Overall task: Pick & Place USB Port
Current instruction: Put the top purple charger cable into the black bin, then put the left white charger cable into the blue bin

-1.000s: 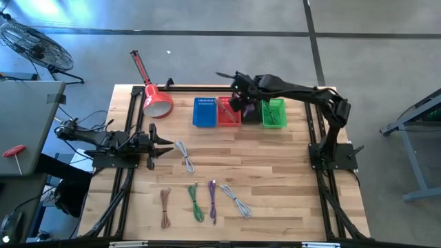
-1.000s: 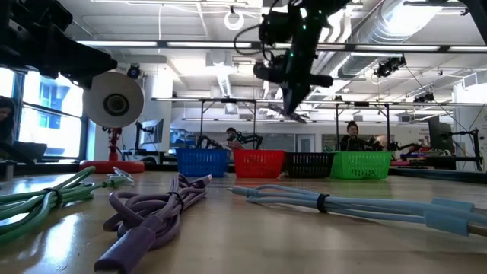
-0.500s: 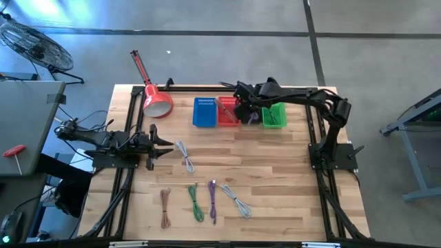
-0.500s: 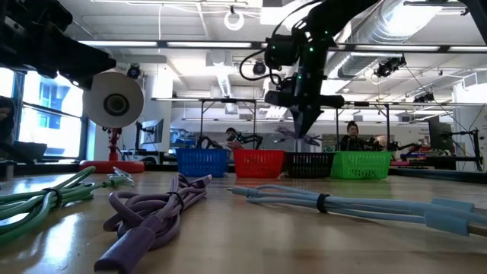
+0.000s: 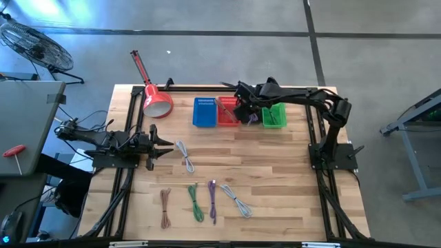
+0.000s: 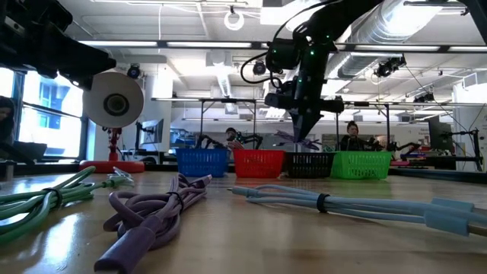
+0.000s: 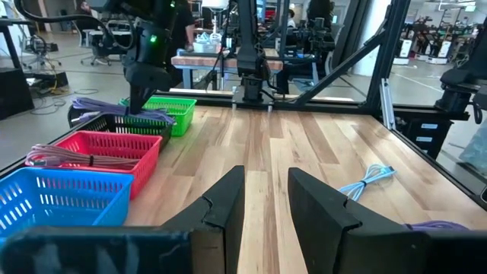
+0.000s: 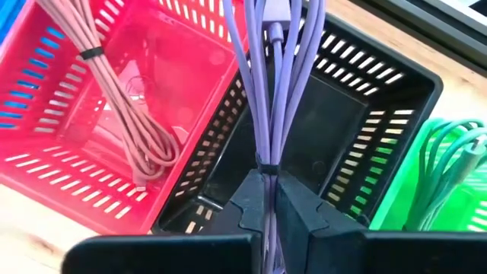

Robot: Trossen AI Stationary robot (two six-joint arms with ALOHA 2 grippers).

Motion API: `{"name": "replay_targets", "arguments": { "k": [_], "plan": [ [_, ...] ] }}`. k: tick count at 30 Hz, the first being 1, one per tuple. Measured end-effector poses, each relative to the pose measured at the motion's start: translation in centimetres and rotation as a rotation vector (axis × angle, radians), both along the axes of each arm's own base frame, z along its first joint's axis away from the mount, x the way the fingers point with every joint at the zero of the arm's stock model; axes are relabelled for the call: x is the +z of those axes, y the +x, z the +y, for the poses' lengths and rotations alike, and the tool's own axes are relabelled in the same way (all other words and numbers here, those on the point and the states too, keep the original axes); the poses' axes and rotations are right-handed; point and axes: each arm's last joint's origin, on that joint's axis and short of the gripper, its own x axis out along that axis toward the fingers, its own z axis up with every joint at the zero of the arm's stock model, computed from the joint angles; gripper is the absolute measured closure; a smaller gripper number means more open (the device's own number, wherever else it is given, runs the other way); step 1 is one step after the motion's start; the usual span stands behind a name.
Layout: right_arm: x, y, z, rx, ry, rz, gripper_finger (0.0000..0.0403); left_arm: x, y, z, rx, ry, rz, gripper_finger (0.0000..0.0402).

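Jaws of the right gripper (image 8: 268,199) are pressed together on a bundle of purple cable (image 8: 268,84), pinching it just at the small tie that keeps the strands together. This gripper hangs above the black basket (image 8: 380,114), which stands in the row between the red basket (image 8: 46,164) and the green basket (image 8: 456,221) at the far side of the desk (image 5: 275,165).

I judge that the step in hand is to lower the cable into the black basket and let it go. To do it well, the gripper should come down over the middle of the basket, so that the hanging loops fold inside the walls and do not lie over the rim toward the red one. The release should come only when most of the cable is already below the rim.

The left gripper (image 7: 266,199) waits well above the left part of the desk, its jaws a little apart and holding nothing.

All baskets are of stiff plastic with slotted walls. The red one holds a pinkish cable (image 8: 129,122), the green one a green cable (image 8: 445,164); both are soft, round and smooth. The desk is of pale wooden planks. More coiled cables lie on its near part, among them a grey cable (image 5: 185,156) and another purple cable (image 5: 212,201).
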Motion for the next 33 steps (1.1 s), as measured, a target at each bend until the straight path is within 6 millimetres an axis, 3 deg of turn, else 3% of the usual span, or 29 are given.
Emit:
{"name": "replay_targets", "arguments": {
  "k": [4,15,18,21,24,28,33],
  "plan": [
    [0.0,0.0,0.0,0.004,0.003,-0.001,0.0382,0.0,0.0,0.0,0.0,0.0,0.0,0.0302],
    [0.1,0.4,0.3,0.064,-0.038,0.005,0.0287,-0.1,0.0,-0.2,-0.064,-0.004,0.006,0.0302],
    [1.5,1.0,0.4,0.118,-0.076,-0.055,0.028,-0.1,0.0,-0.3,-0.104,-0.004,0.008,0.0302],
    [4.5,1.8,1.3,0.213,-0.132,-0.177,0.028,-0.1,0.0,-0.4,-0.131,0.005,0.01,0.0302],
    [7.7,2.1,3.2,0.361,-0.157,-0.308,0.0281,-0.1,0.0,-0.4,-0.13,0.05,0.008,0.0302],
    [11.3,1.6,7.3,0.599,-0.159,-0.443,0.0281,-0.1,0.0,-0.4,-0.128,0.055,0.012,0.0302],
    [13.7,0.2,14.0,0.861,-0.176,-0.452,0.0281,-0.3,0.3,-0.5,-0.155,-0.001,0.048,0.0302]
  ]
}}
